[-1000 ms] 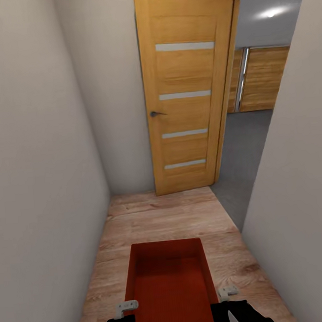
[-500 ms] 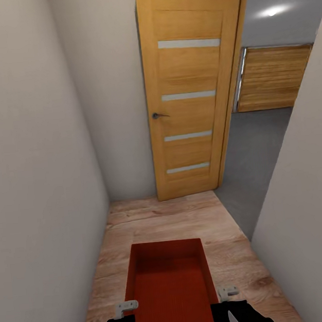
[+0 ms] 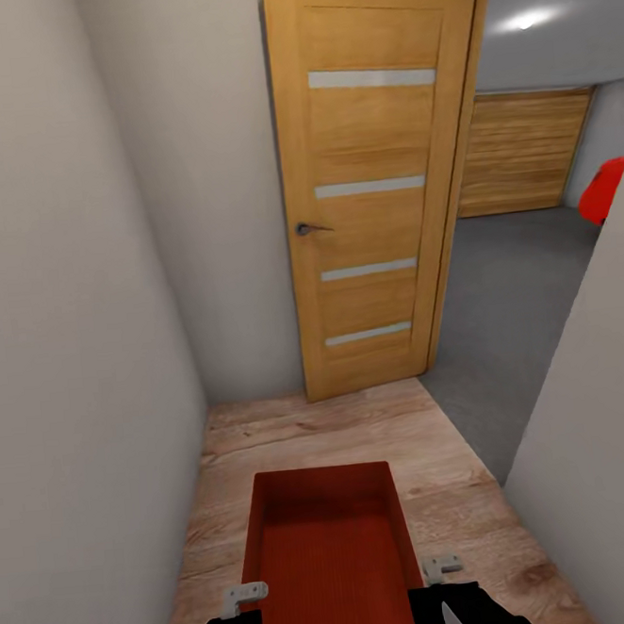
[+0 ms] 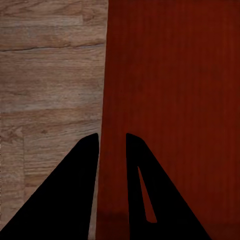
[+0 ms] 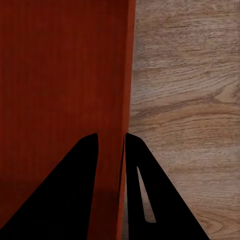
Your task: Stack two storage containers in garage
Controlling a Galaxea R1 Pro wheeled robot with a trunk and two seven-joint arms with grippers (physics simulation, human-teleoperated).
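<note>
One orange-red storage container [image 3: 328, 547] hangs low in front of me over the light wood plank floor [image 3: 304, 436] of a narrow hallway. My left gripper [image 3: 244, 597] is shut on its left wall and my right gripper [image 3: 440, 568] on its right wall. In the left wrist view the left gripper [image 4: 111, 137] straddles the container's wall [image 4: 175, 100]. The right wrist view shows the right gripper [image 5: 111, 136] clamped over the opposite wall [image 5: 60, 75]. Through the doorway ahead on the right lies the garage, with its dark grey floor [image 3: 510, 304].
An open wooden door [image 3: 372, 184] stands ahead against the end wall. Pale walls close in on the left [image 3: 58, 325] and right [image 3: 597, 438]. The garage has a wide wooden panel door [image 3: 520, 152]. A red shape [image 3: 607, 190] peeks past the right wall's edge.
The view has shifted: the door looks larger, more of the garage shows, and the red shape has come into sight. The container and both grippers keep their hold.
</note>
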